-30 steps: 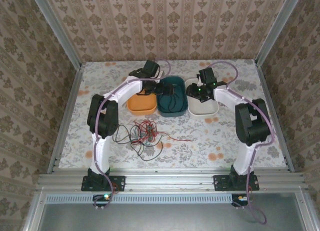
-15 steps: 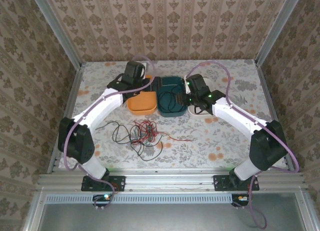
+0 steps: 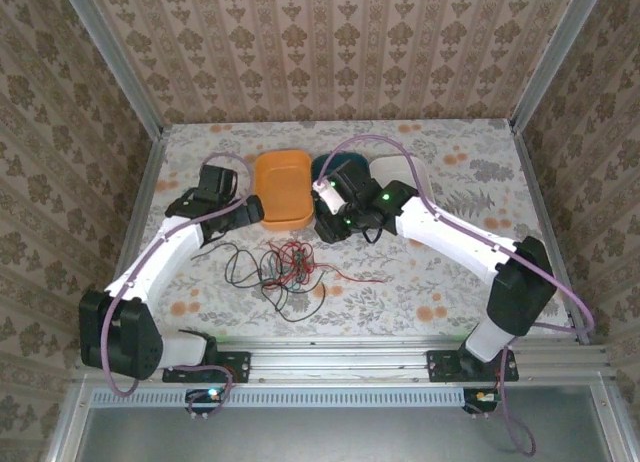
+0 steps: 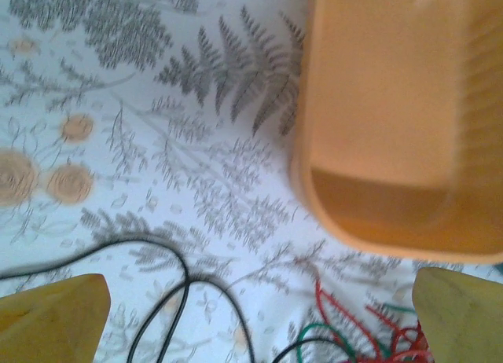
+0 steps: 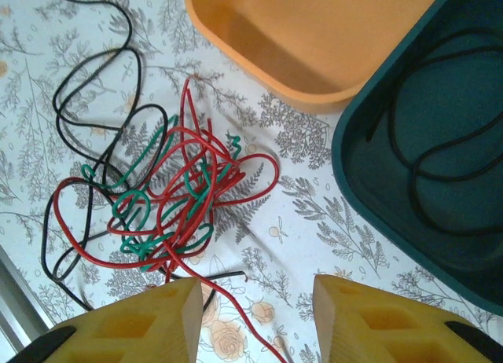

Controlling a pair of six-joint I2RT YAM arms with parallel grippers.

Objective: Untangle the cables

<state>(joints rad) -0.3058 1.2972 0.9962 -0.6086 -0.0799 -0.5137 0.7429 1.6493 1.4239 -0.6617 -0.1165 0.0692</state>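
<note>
Several cables [image 5: 181, 198], red, green and black, lie tangled on the table [image 5: 314, 221] beside the orange tray [image 5: 314, 33]. One black cable [image 5: 415, 182] lies in the teal tray [image 5: 354, 159]. Left gripper [image 4: 259, 316] spread wide, empty. Right gripper [image 5: 253, 296] partly parted, empty.

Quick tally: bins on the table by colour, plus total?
orange bin: 1
teal bin: 1
white bin: 1
Total: 3
</note>
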